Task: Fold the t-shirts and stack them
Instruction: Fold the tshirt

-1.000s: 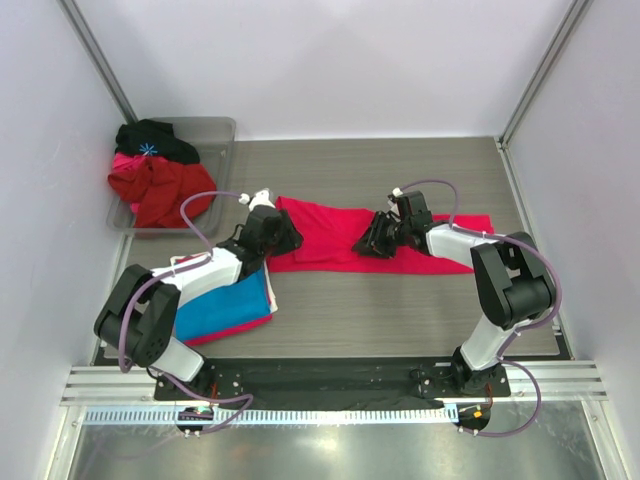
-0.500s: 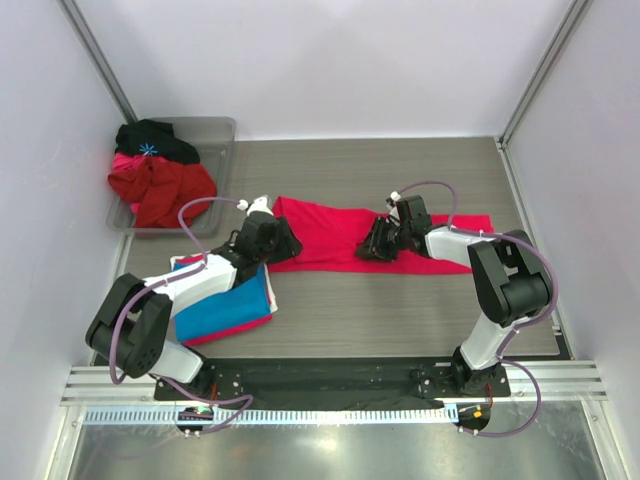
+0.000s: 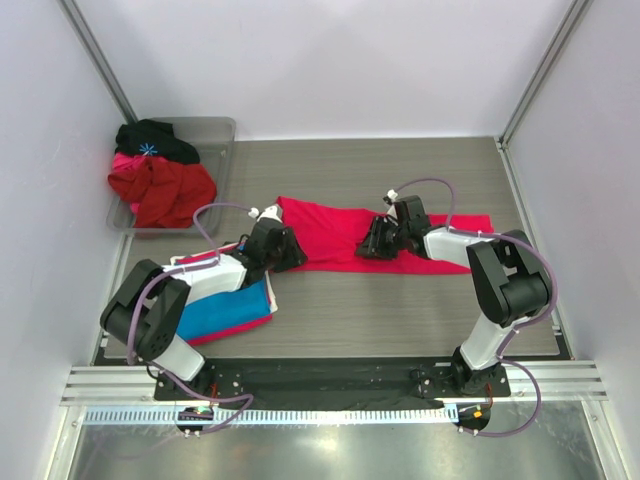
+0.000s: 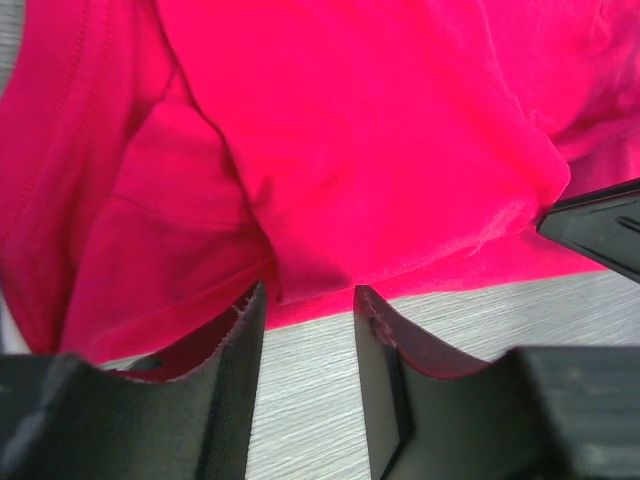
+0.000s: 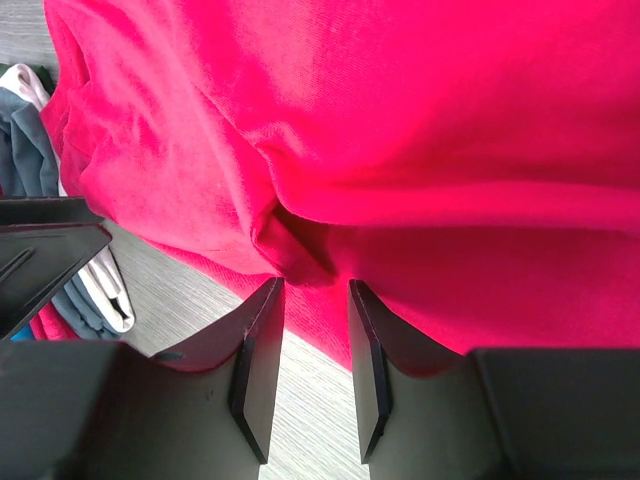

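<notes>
A crimson-pink t-shirt [image 3: 335, 232] lies spread flat across the middle of the table. My left gripper [image 3: 289, 250] is low at its near-left edge, and in the left wrist view the left gripper [image 4: 305, 300] is open, its tips just touching the cloth hem [image 4: 380, 130] with bare table between the jaws. My right gripper [image 3: 372, 241] rests on the shirt's middle. From the right wrist, the right gripper [image 5: 315, 290] is open at a small raised fold of the shirt [image 5: 450, 100]. A folded blue t-shirt [image 3: 225, 308] lies at the left, on a pink-red one [image 3: 228, 329].
A clear plastic bin [image 3: 218, 132] at the back left holds several dark and red garments [image 3: 160, 185]. Metal frame posts and white walls close in the table on both sides. The folded stack's edge [image 5: 100, 290] shows beside the right gripper's view.
My left gripper has slid nearer, down to the shirt's near-left edge, and its jaws have narrowed a little. The right gripper has barely moved.
</notes>
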`<act>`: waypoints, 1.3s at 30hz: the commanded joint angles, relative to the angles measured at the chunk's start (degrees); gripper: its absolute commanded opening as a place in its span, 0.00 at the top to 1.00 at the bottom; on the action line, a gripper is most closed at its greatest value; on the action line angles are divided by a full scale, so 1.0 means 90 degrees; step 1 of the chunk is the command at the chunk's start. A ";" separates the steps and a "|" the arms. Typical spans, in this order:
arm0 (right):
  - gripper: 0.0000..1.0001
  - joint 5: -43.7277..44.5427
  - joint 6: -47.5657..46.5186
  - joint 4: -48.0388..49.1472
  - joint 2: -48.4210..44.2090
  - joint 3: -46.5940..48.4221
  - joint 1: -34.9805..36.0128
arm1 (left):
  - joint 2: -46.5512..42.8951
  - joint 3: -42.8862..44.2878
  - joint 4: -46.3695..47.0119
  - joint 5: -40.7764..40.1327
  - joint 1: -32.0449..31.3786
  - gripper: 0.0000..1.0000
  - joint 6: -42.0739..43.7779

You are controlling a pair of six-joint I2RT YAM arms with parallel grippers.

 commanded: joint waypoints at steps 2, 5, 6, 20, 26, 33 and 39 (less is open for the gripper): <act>0.63 0.0041 -0.0214 0.0365 0.0089 0.0208 0.0057 | 0.0158 0.0232 0.0296 0.0113 -0.0040 0.67 0.0016; 0.66 0.0011 -0.0185 0.0404 0.0176 0.0228 0.0086 | 0.0178 0.0291 0.0315 0.0298 -0.0059 0.83 0.0036; 0.67 0.0001 -0.0185 0.0395 0.0206 0.0238 0.0096 | 0.0168 0.0291 0.0325 0.0298 -0.0060 0.83 0.0055; 0.98 -0.0301 -0.0107 -0.0318 0.0011 0.0677 0.0086 | -0.0778 0.0184 -0.0348 0.0591 -0.0138 0.95 -0.0237; 0.99 -0.0379 0.0030 -0.0592 -0.0038 0.0745 0.0096 | -0.1013 0.0135 -0.0592 0.0455 -0.0138 0.79 -0.0267; 0.98 -0.0467 0.0137 -0.0631 0.0089 0.0785 0.0096 | -0.0955 0.0272 -0.0730 0.0425 -0.0138 0.73 -0.0139; 0.90 -0.0438 0.0108 -0.0660 0.0147 0.0804 0.0086 | -0.0877 0.0184 -0.0730 0.0191 -0.0138 0.57 0.0007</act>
